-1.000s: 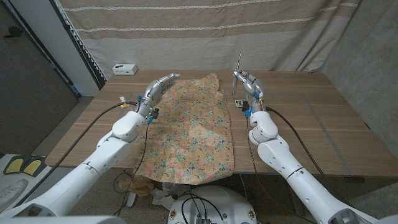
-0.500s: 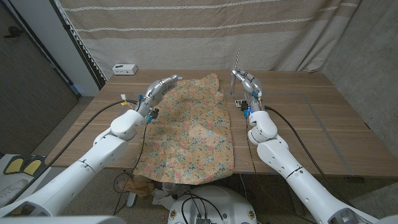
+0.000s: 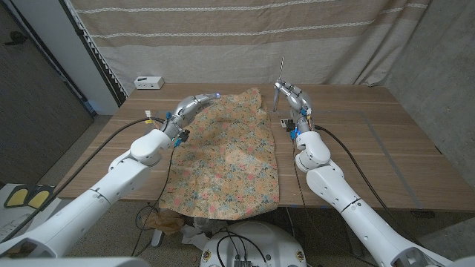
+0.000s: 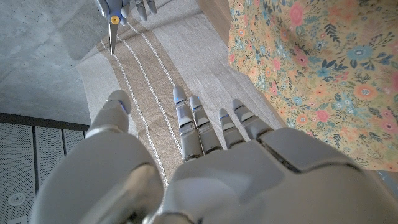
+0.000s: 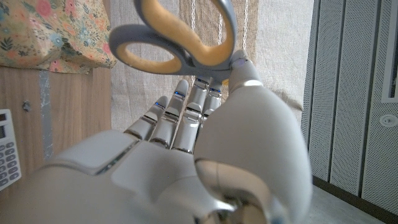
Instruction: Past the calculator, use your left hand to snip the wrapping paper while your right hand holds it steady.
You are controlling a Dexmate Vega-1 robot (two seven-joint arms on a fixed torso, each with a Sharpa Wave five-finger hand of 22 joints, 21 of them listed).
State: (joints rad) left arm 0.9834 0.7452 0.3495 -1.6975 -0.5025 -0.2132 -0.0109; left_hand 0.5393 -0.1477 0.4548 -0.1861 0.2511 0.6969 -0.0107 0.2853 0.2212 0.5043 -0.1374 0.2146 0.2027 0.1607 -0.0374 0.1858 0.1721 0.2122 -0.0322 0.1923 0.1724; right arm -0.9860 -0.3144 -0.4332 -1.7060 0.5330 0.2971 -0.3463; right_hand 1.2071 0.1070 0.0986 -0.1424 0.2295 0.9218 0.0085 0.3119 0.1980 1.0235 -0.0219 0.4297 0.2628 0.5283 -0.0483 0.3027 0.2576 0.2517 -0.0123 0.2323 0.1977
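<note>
Paper: floral wrapping paper (image 3: pixel 230 152), thin and faintly creased, orange-tan with small pink, blue and green flowers; it lies along the middle of the wooden tabletop (image 3: pixel 371 148) and its near end droops over the front edge.
My left hand: my left hand (image 3: pixel 194 103) hovers at the paper's far left corner, fingers stretched out and apart, holding nothing; my left wrist view shows them reaching past the paper's edge (image 4: pixel 311 68) toward the striped curtain.
My right hand: my right hand (image 3: pixel 291 99) is raised well above the tabletop, to the right of the paper, closed on the scissors (image 3: pixel 280 80), blades pointing straight up.
Scissors close up: my right wrist view shows the grey loop handles with yellow lining (image 5: pixel 177 43) above my fingers (image 5: pixel 180 118); the head view shows the slim blades and a grey handle below them.
Calculator: a white calculator (image 5: pixel 7 149) with grey keys lies on the wood beside the paper's right edge; in the head view my right hand mostly hides it.
Around: a small white box (image 3: pixel 148 81) sits at the far left of the tabletop; a beige striped curtain (image 3: pixel 245 37) hangs behind.
</note>
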